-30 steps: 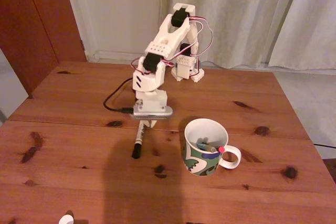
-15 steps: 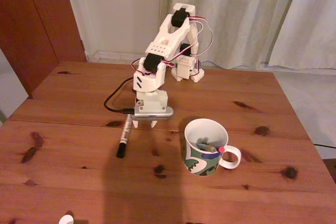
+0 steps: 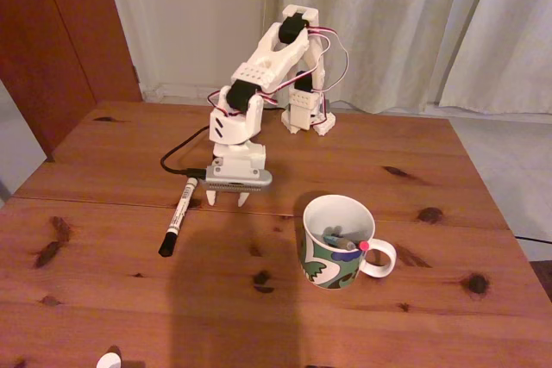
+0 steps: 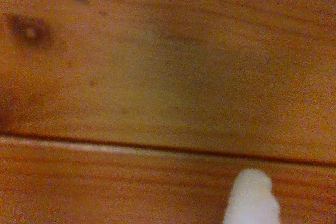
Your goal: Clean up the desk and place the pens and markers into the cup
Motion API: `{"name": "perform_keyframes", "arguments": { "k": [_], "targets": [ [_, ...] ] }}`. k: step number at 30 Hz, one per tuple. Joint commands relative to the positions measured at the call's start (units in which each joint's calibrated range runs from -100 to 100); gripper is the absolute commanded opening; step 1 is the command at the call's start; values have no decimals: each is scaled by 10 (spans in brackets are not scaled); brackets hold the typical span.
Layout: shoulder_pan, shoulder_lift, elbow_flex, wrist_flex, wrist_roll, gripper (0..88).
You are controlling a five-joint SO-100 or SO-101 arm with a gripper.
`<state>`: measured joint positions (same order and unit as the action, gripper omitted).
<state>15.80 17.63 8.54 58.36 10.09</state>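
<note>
Marker slid left; two pens in cup; hand empty.

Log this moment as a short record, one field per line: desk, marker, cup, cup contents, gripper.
desk: reddish-brown knotty planks
marker: white with black cap, lying flat on the desk, left of the gripper in the fixed view, not held
cup: white patterned mug, upright, handle to the right
cup contents: pens inside, a red end at the rim
gripper: fingers pointing down at the desk beside the marker, holding nothing, jaws apart
</note>
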Motion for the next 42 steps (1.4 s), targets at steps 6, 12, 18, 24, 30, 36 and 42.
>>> {"name": "perform_keyframes", "arguments": {
  "k": [6,12,18,24,30,36,42],
  "targets": [
    [19,-19,-111,107,-1,209],
    [58,-11,-116,100,2,209],
    [100,17,-117,71,7,209],
    [131,64,-117,16,7,209],
    [141,86,-118,-15,7,209],
    [142,88,-114,-15,7,209],
    [142,91,-109,-15,8,209]
  ]
}}
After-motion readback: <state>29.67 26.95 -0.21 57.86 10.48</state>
